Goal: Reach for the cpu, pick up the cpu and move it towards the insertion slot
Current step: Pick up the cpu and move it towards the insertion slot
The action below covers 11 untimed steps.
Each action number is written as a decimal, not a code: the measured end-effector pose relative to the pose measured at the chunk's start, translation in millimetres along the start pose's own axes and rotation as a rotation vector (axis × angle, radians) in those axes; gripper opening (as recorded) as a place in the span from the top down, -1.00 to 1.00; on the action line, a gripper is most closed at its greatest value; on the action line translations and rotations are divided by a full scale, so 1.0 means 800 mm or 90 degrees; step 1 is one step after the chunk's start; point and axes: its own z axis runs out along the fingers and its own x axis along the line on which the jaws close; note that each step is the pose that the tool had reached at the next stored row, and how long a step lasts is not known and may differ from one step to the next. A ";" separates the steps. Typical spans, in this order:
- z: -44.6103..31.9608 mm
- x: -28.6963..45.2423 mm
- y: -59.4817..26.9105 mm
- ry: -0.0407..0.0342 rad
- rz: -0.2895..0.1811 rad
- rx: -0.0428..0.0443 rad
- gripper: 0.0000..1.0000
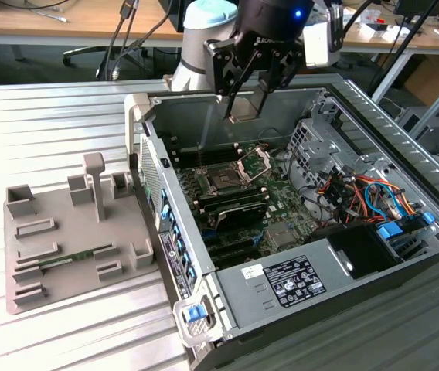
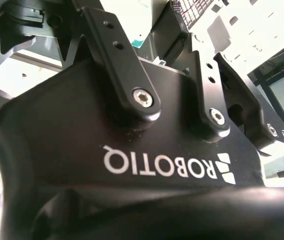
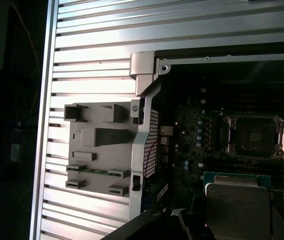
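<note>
My gripper [image 1: 245,113] hangs over the back part of the open computer case [image 1: 175,255], shut on the cpu [image 1: 244,118], a small pale flat square held between the fingertips. In the first wrist view the cpu [image 3: 237,206] shows close up, with a silvery top and a thin greenish rim. The insertion slot [image 1: 223,181] lies on the motherboard below the gripper and nearer the camera in the exterior view. It has a dark centre and its silver hinged frame [image 1: 255,163] stands raised. In the first wrist view the insertion slot [image 3: 256,136] sits apart from the held cpu.
A grey fixture tray [image 1: 26,286] lies on the ribbed metal table [image 1: 49,131] at the exterior view's left, with a green memory stick [image 1: 73,260] in it. Inside the case are a drive cage [image 1: 312,147], coloured cables [image 1: 359,193] and a power supply [image 1: 297,280].
</note>
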 end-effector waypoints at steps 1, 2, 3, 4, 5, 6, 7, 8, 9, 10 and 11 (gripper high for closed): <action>0.0000 -0.0007 0.000 0.0000 0.000 0.0000 -0.09; 0.0000 -0.0011 0.000 0.0000 0.000 0.0000 -0.09; 0.0000 -0.0016 0.000 0.0000 0.000 0.0000 -0.09; 0.0000 -0.0024 0.000 0.0000 0.000 0.0000 -0.09; 0.0001 -0.0029 0.000 0.0000 0.000 0.0000 -0.09; 0.0001 -0.0034 0.000 0.0000 0.000 0.0000 -0.09; 0.0000 -0.0043 0.000 0.0000 0.000 0.0000 -0.09; 0.0000 -0.0047 0.000 0.0000 0.000 0.0000 -0.09; 0.0001 -0.0052 0.000 0.0000 0.000 0.0000 -0.09; 0.0001 -0.0059 0.000 0.0000 0.000 0.0000 -0.09; 0.0000 -0.0063 -0.001 0.0000 0.000 0.0000 -0.09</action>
